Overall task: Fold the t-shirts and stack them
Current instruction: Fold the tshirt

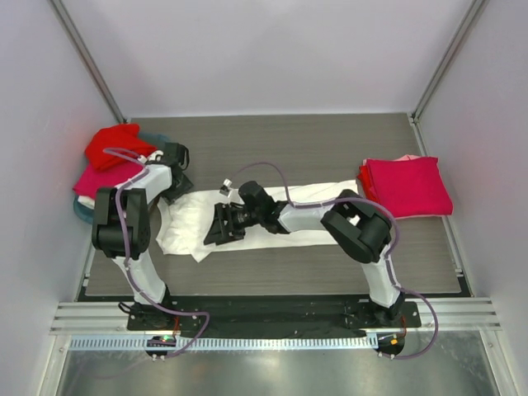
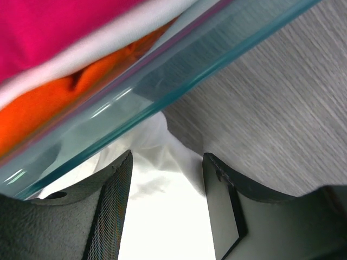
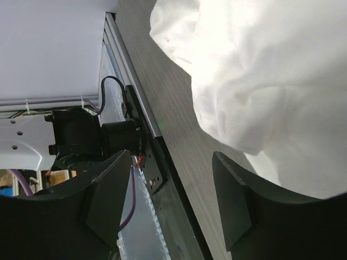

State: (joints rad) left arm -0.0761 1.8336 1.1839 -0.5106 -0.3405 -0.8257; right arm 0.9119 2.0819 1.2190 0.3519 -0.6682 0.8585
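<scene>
**White t-shirt mid-fold at the table's centre, both grippers open and holding nothing**

The white t-shirt (image 1: pixel 183 224) lies as a long band across the middle of the table (image 1: pixel 330 140), rumpled at its left end and flatter toward the right.

At the far left, the teal plastic basket (image 2: pixel 162 92) holds a red t-shirt (image 1: pixel 115 144) on top of a magenta-pink t-shirt (image 1: pixel 95 180), both unfolded. Just beside the basket's rim is the left gripper (image 2: pixel 167 160). Its jaws stand apart over the bunched left end of the white shirt. Cloth shows between the fingers (image 2: pixel 111 211), but it does not look pinched.

Further right, the right arm reaches leftward across the shirt. The right gripper (image 3: pixel 172 157) has its jaws wide apart with only bare table between them. The shirt's near-left edge sits just beside one finger (image 3: pixel 233 206), to the outside of the gap.

At the far right, well apart from both grippers, a folded magenta-pink t-shirt (image 1: pixel 406 186) lies flat on the table as the start of the stack.

The step in hand looks like folding the white shirt, with the band formed but not yet doubled over. The next move probably calls for each gripper to close on a corner of the crumpled left end. They would then lift it together and carry it rightward over the rest of the band. The right gripper would first have to shift sideways onto the cloth, since nothing lies between its jaws now.
</scene>
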